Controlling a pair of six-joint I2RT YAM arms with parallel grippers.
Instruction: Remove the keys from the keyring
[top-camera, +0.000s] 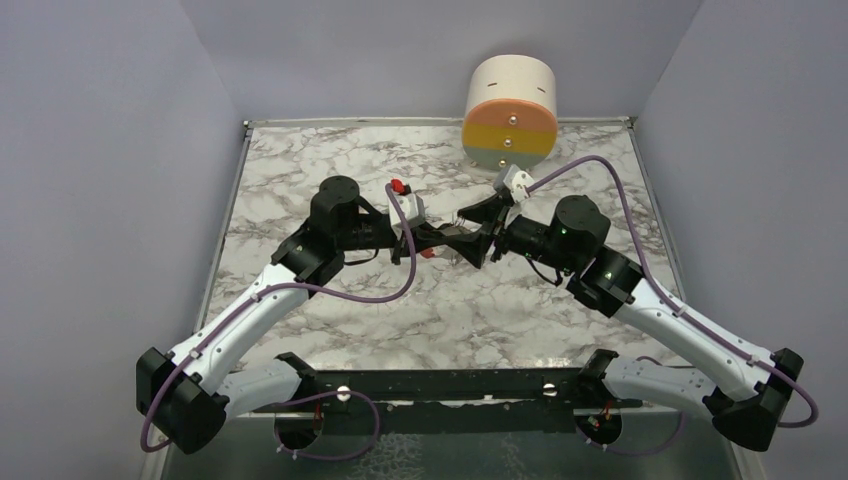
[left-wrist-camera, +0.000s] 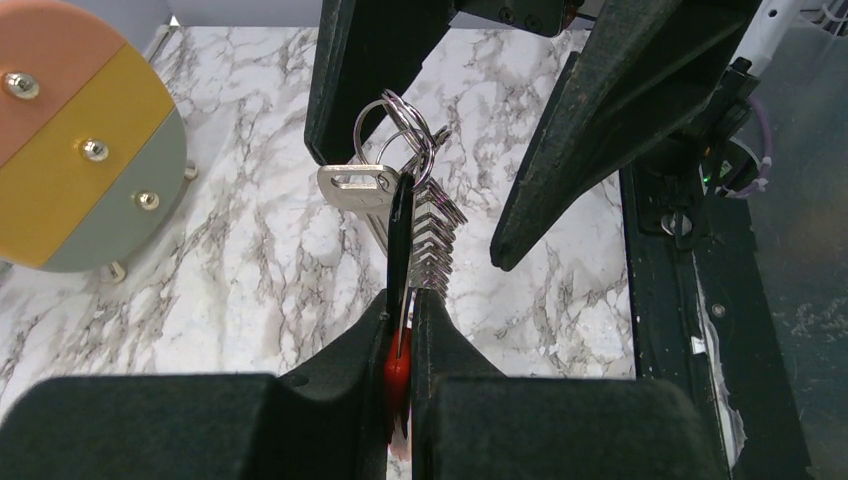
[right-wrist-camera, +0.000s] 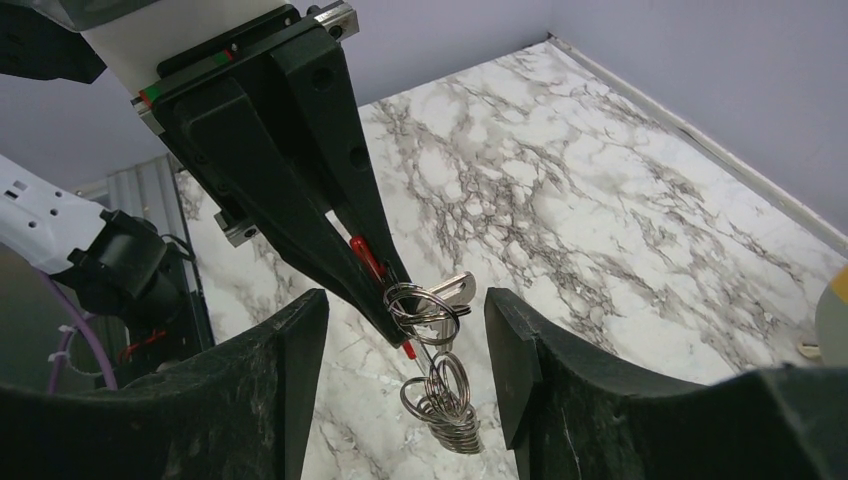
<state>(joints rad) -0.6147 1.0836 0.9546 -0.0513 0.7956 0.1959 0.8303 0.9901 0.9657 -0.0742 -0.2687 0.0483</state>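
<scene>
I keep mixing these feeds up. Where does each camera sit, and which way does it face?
Top external: above and behind, looking down on the table; left arm and right arm show.
Left wrist: on the left arm, looking along its left hand, shut on the keys.
Right wrist: on the right arm, looking past its open right hand at the keys.
Shared: both wrist views show the keys.

Keys (left-wrist-camera: 432, 238) above table (top-camera: 450, 310), drum (top-camera: 510, 110) behind

White-shelled arms (top-camera: 245, 305) with black joints (top-camera: 335, 205) (purple cables (top-camera: 385, 293) looping alongside each).
</scene>
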